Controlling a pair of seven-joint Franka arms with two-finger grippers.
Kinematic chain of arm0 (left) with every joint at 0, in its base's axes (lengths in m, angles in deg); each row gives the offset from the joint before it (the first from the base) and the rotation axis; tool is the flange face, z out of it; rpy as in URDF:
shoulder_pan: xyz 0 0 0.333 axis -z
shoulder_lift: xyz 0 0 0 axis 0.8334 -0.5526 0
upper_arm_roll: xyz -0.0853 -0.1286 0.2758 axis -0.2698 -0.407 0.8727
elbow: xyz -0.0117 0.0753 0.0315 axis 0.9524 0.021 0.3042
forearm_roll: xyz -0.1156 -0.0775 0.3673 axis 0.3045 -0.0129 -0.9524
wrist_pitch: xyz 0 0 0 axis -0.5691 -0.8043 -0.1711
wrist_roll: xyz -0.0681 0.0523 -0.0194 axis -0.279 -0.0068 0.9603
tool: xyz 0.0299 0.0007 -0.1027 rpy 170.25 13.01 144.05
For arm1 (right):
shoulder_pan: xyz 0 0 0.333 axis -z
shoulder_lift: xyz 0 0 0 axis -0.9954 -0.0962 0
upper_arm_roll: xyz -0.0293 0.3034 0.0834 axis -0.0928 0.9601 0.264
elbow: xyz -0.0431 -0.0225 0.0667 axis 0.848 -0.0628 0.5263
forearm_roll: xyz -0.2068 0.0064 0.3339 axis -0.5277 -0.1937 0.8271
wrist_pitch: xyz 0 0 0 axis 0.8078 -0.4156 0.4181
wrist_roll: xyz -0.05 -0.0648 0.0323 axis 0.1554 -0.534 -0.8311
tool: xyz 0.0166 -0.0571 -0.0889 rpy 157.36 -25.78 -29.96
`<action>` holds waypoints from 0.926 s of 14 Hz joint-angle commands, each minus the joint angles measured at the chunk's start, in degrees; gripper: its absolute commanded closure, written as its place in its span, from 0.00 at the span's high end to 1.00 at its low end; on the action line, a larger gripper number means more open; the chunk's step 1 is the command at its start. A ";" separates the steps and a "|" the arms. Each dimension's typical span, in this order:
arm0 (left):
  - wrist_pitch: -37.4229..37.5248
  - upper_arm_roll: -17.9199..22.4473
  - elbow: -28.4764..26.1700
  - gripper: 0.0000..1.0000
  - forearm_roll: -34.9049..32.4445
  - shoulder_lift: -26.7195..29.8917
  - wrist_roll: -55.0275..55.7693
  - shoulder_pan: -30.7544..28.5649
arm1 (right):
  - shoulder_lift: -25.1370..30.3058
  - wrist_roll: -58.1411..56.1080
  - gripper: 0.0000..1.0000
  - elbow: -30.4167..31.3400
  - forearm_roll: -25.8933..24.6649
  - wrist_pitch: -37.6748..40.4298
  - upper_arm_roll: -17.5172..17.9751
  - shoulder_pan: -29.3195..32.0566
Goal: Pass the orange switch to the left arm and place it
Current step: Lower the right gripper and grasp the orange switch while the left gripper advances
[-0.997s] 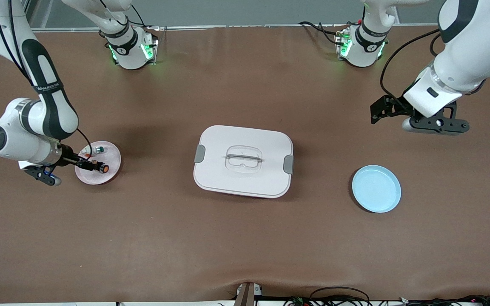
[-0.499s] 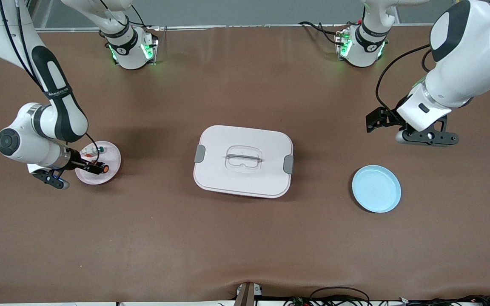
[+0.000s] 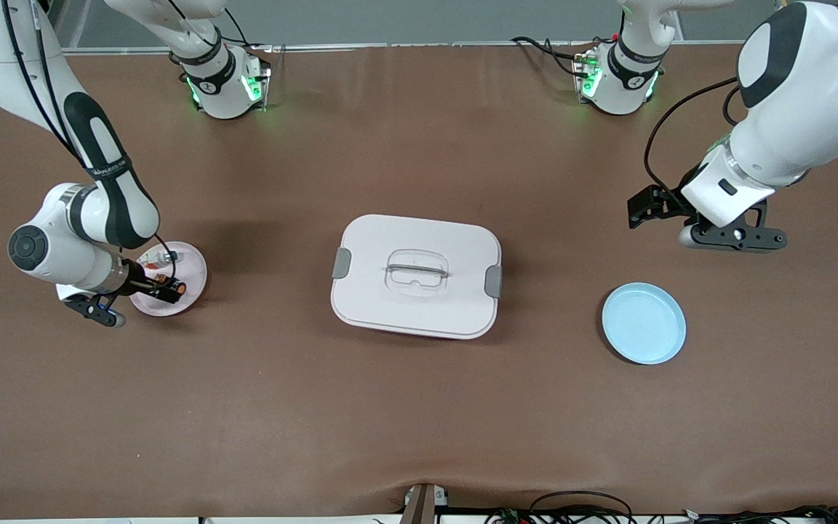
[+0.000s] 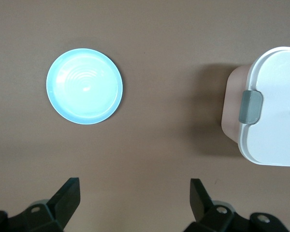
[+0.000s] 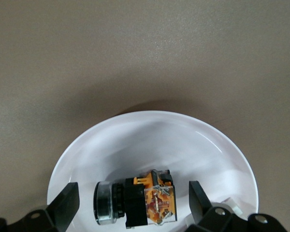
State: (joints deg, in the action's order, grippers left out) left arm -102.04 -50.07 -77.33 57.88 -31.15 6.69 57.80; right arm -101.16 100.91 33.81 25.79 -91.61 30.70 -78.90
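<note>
You will find the orange switch (image 5: pixel 135 204) lying on its side in the pink plate (image 3: pixel 188 280) at the right arm's end of the table, directly between the spread fingers of the right gripper (image 5: pixel 130 205); neither fingertip (image 5: pixel 66 200) touches it. A small white part (image 3: pixel 169 255) lies in the same plate, farther from the front camera than the switch.

The right arm (image 3: pixel 92 211) bends sharply down to the plate, wrist low. The left arm (image 3: pixel 790 109) waits, its left gripper (image 4: pixel 134 193) spread wide and empty over bare table, with the blue plate (image 3: pixel 643 322) nearer the camera. The box (image 3: pixel 416 275) stands mid-table, well apart from both.

Against a second ago, the right gripper has come down toward the switch, still open; the left gripper has dropped slightly toward the blue plate.
</note>
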 commanded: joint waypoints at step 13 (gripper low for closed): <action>-0.82 -0.16 0.84 1.00 0.00 -0.90 -0.70 -0.38 | -0.70 -2.44 1.00 -0.06 0.09 -0.07 -0.09 -0.75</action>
State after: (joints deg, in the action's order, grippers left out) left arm -102.77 -50.05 -77.27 57.88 -31.79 6.69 57.76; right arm -101.83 100.13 33.81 25.76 -91.60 30.70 -79.60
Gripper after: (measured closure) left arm 0.000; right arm 0.000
